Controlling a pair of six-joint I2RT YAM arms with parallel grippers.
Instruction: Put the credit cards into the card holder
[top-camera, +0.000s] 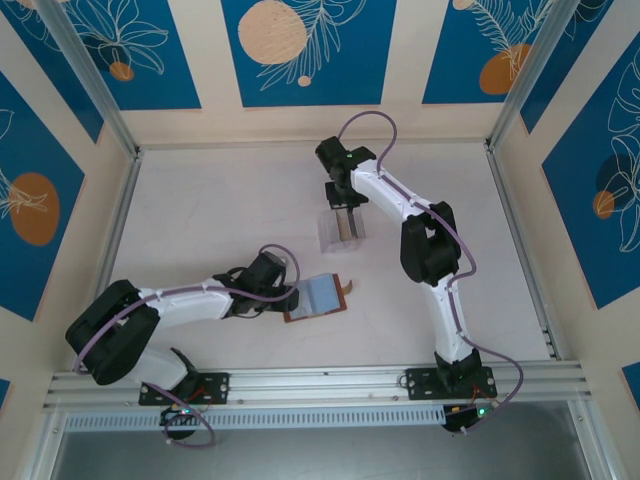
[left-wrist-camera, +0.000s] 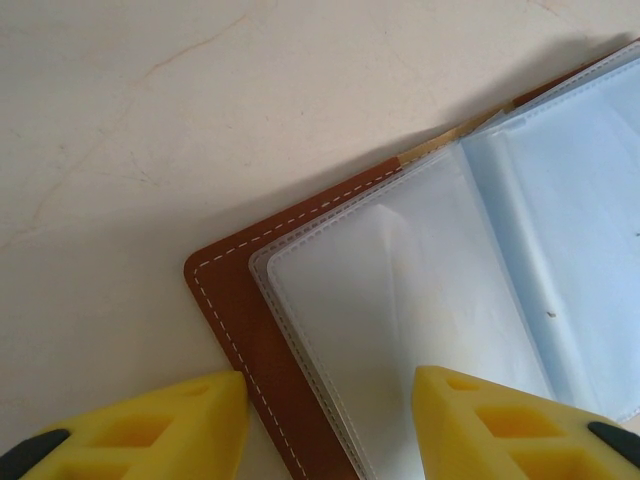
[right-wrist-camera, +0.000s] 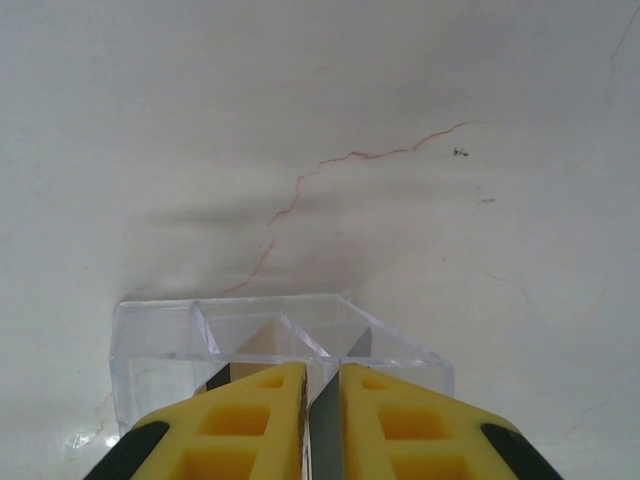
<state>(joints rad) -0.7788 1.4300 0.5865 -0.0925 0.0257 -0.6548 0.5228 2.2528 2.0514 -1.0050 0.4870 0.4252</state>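
At far centre I see right hand (top-camera: 346, 215) partly open around 1 credit card (right-wrist-camera: 322, 440) upright in clear stand (top-camera: 338, 238); card holder (top-camera: 316, 297) lies near-left, left hand (left-wrist-camera: 330, 390) spread across its corner.

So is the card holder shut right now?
No, the card holder lies spread open, its pale sleeves facing up over the brown cover.

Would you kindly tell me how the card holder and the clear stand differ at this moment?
The card holder is brown with pale blue sleeves; the clear stand is transparent. The card holder lies flat and open; the clear stand is a raised box of compartments. Both rest on the table.
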